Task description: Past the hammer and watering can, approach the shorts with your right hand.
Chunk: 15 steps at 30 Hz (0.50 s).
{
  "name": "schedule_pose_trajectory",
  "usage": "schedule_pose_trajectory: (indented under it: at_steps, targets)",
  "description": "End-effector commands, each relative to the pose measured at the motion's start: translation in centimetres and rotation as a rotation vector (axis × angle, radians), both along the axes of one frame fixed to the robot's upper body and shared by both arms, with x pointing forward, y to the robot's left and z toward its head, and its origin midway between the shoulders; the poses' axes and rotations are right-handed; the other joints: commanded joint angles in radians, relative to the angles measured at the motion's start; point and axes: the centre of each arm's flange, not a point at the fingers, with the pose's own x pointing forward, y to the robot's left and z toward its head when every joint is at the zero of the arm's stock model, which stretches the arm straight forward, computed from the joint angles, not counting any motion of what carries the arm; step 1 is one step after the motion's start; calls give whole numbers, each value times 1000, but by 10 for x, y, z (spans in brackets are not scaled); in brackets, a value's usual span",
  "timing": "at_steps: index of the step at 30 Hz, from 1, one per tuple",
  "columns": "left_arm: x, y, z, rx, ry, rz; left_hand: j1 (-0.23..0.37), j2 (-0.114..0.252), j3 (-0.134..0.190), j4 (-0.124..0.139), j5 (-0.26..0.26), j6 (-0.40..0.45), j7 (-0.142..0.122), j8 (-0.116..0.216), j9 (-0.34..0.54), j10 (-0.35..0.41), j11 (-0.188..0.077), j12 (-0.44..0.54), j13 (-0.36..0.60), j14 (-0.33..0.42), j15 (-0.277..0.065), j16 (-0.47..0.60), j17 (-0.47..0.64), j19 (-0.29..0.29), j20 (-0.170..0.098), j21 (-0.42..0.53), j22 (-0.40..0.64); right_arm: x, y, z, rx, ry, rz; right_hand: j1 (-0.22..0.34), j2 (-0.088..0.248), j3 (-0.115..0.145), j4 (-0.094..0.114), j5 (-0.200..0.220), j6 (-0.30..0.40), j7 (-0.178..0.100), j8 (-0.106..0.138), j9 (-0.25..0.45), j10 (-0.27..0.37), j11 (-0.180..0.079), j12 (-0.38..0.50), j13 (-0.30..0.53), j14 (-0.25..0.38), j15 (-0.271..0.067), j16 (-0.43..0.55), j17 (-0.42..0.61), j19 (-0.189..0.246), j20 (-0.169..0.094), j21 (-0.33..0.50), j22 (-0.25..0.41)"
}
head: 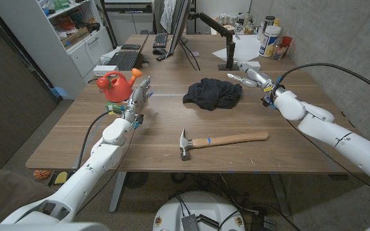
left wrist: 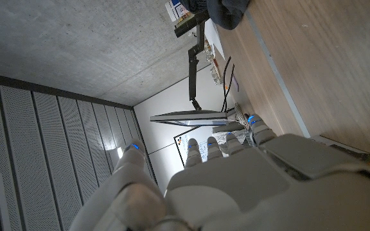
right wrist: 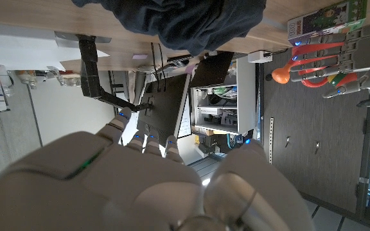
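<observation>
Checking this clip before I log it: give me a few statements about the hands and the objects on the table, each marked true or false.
1. The right hand grips the shorts. False: it is beside them, apart, holding nothing.
2. The hammer lies on the table, nearer the robot than the shorts. True.
3. The watering can is blue. False: it is red.
4. The left hand holds the hammer. False: it stands by the watering can, fingers apart, holding nothing.
5. The shorts lie crumpled and dark, near the middle of the table. True.
</observation>
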Motion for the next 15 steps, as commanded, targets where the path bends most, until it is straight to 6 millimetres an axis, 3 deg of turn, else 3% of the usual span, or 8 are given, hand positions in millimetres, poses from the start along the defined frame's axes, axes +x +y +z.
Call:
schedule_pose_trajectory:
  at_steps: [1, 15]
  targets:
    - [-3, -1, 3, -1, -13, 7, -2, -10, -3, -3, 3, 0, -3, 0, 2, -6, -4, 4, 0, -16, 2, 6, 4, -7, 5, 1, 1, 0, 12, 4, -137, -77, -44, 13, 1, -3, -5, -2, -3, -4, 5, 3, -1, -7, 3, 2, -10, -5, 5, 4, -7, 6, 5, 3]
    - [-7, -3, 2, 2, -12, 10, -3, -11, -3, -3, 4, 0, -2, 0, 2, -6, -4, 6, -1, -16, 3, 8, 4, -7, 5, 2, 1, 6, 21, 12, -232, -116, -23, 20, 3, -1, -10, -3, -7, -12, 4, 3, -6, -17, 3, 2, -10, -12, 7, 3, -8, 6, 6, 3]
